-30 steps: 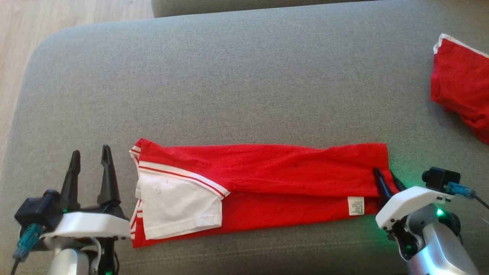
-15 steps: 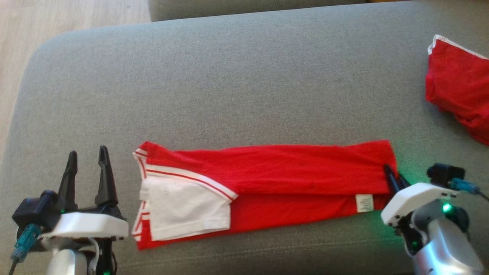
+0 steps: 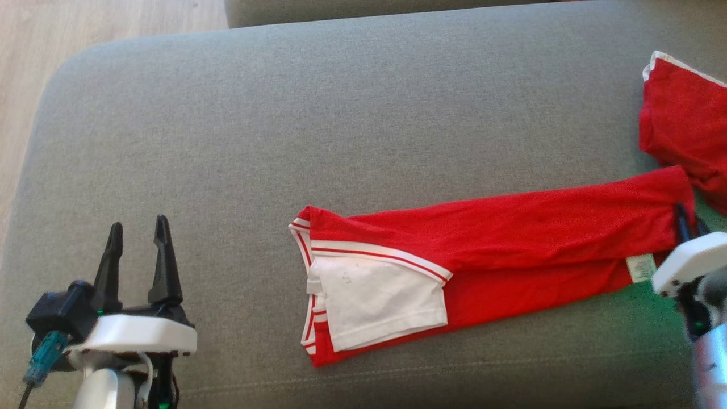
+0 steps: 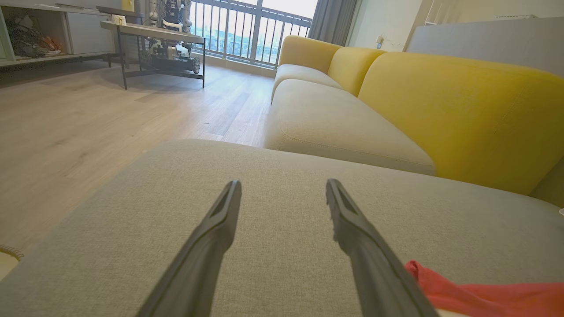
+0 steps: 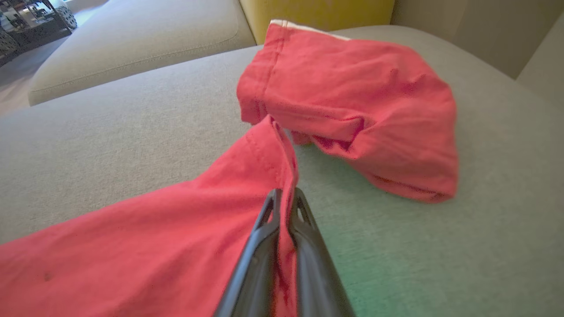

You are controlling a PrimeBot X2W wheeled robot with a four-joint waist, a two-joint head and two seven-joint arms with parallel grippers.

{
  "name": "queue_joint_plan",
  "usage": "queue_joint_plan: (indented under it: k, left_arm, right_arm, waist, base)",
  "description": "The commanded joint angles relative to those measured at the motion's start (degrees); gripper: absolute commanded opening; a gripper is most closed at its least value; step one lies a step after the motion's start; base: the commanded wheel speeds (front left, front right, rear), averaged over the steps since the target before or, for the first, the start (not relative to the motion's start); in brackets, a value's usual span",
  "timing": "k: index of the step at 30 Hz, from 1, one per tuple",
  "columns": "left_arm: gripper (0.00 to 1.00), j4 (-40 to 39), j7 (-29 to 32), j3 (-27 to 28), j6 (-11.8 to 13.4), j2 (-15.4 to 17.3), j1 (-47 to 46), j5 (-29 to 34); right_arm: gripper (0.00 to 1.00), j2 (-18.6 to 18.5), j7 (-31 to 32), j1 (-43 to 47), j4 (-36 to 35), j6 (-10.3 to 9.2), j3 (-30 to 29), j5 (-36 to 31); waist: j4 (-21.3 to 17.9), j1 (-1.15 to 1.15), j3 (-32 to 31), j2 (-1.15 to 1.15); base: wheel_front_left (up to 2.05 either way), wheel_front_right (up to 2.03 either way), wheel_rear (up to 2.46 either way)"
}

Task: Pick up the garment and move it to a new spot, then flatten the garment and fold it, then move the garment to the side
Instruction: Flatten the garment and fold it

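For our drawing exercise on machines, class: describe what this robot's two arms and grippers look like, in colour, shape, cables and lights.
The left gripper has two long, tapering black jaws on a white shell, with a black camera block, a teal plug with a dark cable, and a silver forearm. The right gripper matches: dark jaws, white shell, silver forearm, small green light.
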Motion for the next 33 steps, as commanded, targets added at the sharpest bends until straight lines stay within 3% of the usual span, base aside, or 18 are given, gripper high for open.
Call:
queue_joint_plan:
  k: [1, 8, 17, 20, 26, 33]
  left_arm:
    - [1.00, -1.73, -0.33, 1.82, -0.02, 0.43, -2.73, 0.04]
    - [1.00, -1.22, -0.33, 1.47, 0.33, 0.43, -1.49, 0.32]
    - [1.00, -1.02, -0.33, 1.06, 0.96, 0.43, 0.00, -0.38]
    - [1.00, -0.91, -0.33, 0.52, 1.25, 0.43, 0.58, -0.58]
    - [1.00, -0.87, -0.33, -0.04, 1.44, 0.43, 1.70, -0.58]
    - [1.00, -0.66, -0.33, -0.08, 1.44, 0.43, 2.59, -0.28]
  right_arm:
    - [0.00, 0.53, 0.23, -1.75, -1.43, -0.03, 1.33, -0.02]
    - [0.00, 3.78, 1.51, -0.41, -4.19, -0.03, 5.06, -2.23]
    - [0.00, 8.26, 10.81, 3.72, -15.38, -0.03, 15.15, 2.13]
    - [0.00, 8.96, 15.50, 5.69, -20.90, -0.03, 18.68, 7.69]
    - [0.00, 9.08, 21.70, 9.61, -30.37, -0.03, 26.52, 26.89]
    - [0.00, 9.09, 22.73, 12.36, -32.61, -0.03, 34.16, 44.16]
  waist:
    - [0.04, 0.00, -0.11, 0.00]
    - [-0.56, 0.00, -2.13, 0.00]
    - [-1.44, 0.00, -5.74, 0.00]
    - [-1.32, 0.00, -6.69, 0.00]
    - [-0.43, 0.00, -8.21, 0.00]
    - [1.01, 0.00, -9.45, 0.00]
  base:
    - [0.00, 0.00, 0.00]
    - [0.00, 0.00, 0.00]
    - [0.00, 0.00, 0.00]
    - [0.00, 0.00, 0.00]
    - [0.00, 0.00, 0.00]
    - [0.00, 0.00, 0.00]
